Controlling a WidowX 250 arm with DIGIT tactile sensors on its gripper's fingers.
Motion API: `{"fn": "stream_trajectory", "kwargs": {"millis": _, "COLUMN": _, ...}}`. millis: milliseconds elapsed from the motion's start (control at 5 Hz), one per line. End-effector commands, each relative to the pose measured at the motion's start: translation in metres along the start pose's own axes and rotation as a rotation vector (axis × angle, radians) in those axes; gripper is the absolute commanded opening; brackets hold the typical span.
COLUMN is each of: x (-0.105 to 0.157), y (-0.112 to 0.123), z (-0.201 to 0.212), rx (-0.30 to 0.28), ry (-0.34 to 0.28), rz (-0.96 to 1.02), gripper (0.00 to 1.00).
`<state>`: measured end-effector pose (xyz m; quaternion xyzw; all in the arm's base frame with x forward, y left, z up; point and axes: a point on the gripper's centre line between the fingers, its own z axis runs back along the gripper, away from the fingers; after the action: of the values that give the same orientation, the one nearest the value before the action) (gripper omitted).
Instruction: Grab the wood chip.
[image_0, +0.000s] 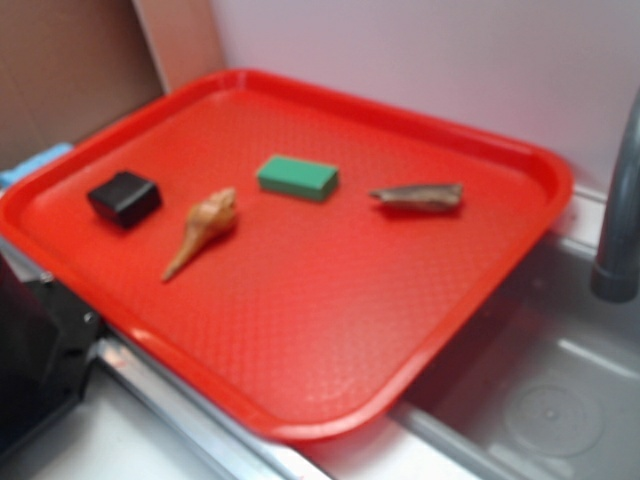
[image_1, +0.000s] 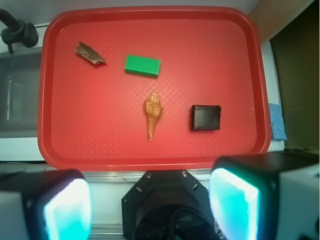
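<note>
On the red tray (image_0: 480, 290), the wood chip (image_0: 418, 196) lies flat toward the side nearest the sink (image_0: 560, 400) and grey faucet (image_0: 618, 210), apart from everything else. In the exterior view its long axis runs roughly left to right, with the narrower pointed end toward the green block (image_0: 297, 177). In the wrist view the chip (image_1: 90, 54) sits in the tray's upper left, slanting down to the right. A tan seashell (image_1: 153, 115) and a black block (image_1: 206, 117) lie farther off. The pincer (image_1: 150, 202) hangs off the tray's near edge, its pads (image_1: 232, 200) spread wide, holding nothing.
</note>
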<state>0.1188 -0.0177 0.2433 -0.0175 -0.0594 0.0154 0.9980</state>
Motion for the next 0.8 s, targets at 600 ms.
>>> {"fn": "stream_trajectory", "kwargs": {"millis": 600, "x": 0.052, "y": -0.008, "z": -0.038, "rx": 0.057, "ry": -0.140, "rz": -0.079, "gripper": 1.00}}
